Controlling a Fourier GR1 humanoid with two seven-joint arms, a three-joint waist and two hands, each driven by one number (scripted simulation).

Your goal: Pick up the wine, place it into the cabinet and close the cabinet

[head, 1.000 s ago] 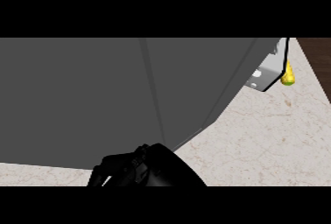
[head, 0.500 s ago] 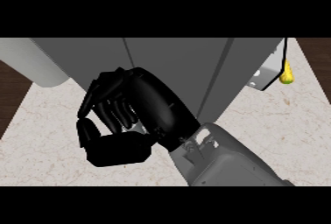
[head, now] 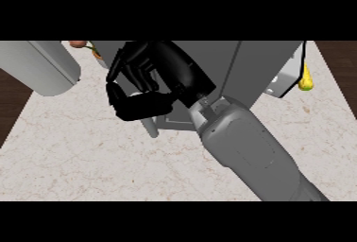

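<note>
Right hand (head: 150,82), fingers relaxed and holding nothing, sits at upper centre against the grey cabinet (head: 258,66). A yellow object (head: 305,81) rests on the counter at upper right.

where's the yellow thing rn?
Head view, far right: the yellow object rests on the counter to the right of the grey cabinet, beside a metal appliance, well right of the right hand.

Hand (head: 150,80) before cabinet (head: 258,66) on counter (head: 90,156)

kitchen, marble counter (head: 83,156), grey cabinet (head: 258,66)
</note>
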